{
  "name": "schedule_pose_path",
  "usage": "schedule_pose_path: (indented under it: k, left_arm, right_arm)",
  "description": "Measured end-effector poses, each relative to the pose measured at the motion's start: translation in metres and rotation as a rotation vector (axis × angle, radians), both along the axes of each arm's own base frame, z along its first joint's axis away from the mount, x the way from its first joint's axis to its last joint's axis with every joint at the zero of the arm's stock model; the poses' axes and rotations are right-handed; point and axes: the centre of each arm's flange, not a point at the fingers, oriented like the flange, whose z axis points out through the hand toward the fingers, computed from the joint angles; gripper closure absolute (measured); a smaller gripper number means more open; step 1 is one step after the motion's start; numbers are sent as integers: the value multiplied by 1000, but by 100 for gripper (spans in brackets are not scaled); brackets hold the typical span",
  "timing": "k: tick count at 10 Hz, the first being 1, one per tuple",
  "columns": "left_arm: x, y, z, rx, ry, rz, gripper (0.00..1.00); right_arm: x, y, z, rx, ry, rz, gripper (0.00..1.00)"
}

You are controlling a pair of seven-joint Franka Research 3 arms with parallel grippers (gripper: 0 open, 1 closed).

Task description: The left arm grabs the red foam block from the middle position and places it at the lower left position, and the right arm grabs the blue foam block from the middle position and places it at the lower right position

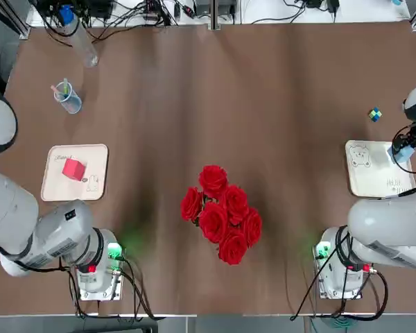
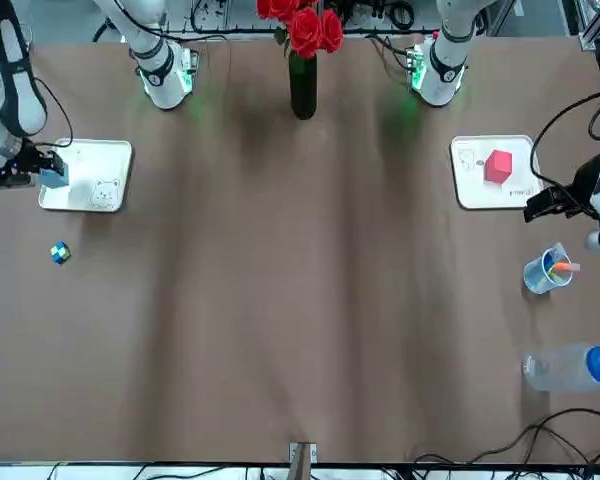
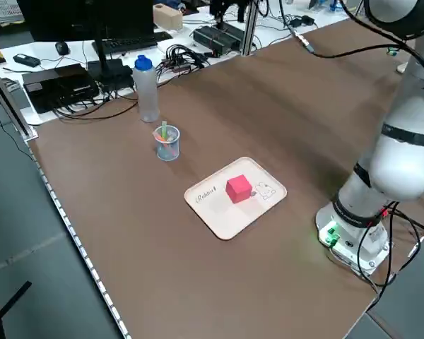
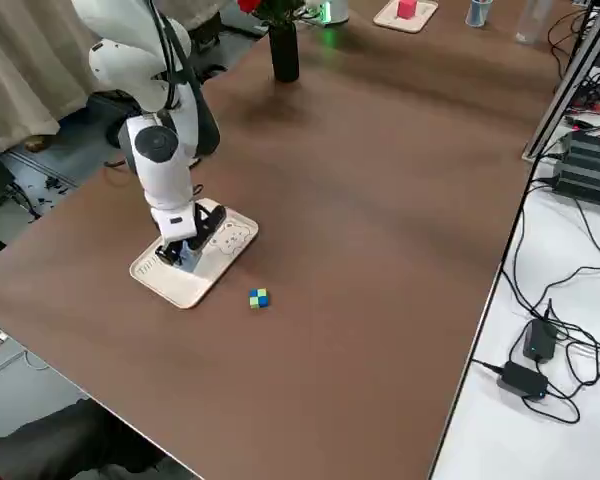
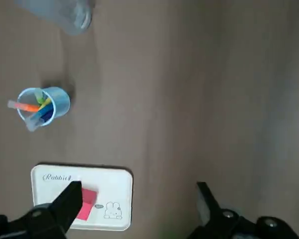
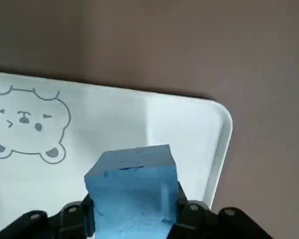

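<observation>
The red foam block lies free on the cream rabbit tray at the lower left, also seen in the left side view. My left gripper hangs open above the table, raised and apart from that tray. My right gripper is shut on the blue foam block, low over the bear tray near its outer edge. Whether the block touches the tray I cannot tell.
A vase of red roses stands at the near middle. A tiny multicoloured cube lies beyond the right tray. A cup of pens and a standing plastic bottle are at the far left. Cables run along the far edge.
</observation>
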Motion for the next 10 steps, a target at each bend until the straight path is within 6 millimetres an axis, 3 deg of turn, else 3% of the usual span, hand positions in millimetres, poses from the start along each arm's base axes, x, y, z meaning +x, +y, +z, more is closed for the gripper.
schedule_pose_path:
  k: [3, 6, 8, 9, 10]
  left_arm:
    - [-31, -45, 42, 43, -22, -51, 0]
    - [-42, -86, 43, 54, -22, -41, 0]
    - [-42, -90, 40, 56, -16, -46, 0]
    - [-41, -85, 40, 56, -16, -41, 0]
    - [-40, -80, 40, 50, -14, -37, 0]
  right_arm:
    - [-18, -20, -15, -8, -12, 73, 33]
    - [-17, -18, -24, -4, -2, 86, 26]
    - [-15, -17, -24, -4, -4, 93, 22]
    - [-10, -15, -22, -8, -8, 104, 8]
    - [1, -12, -16, -18, -19, 127, 2]
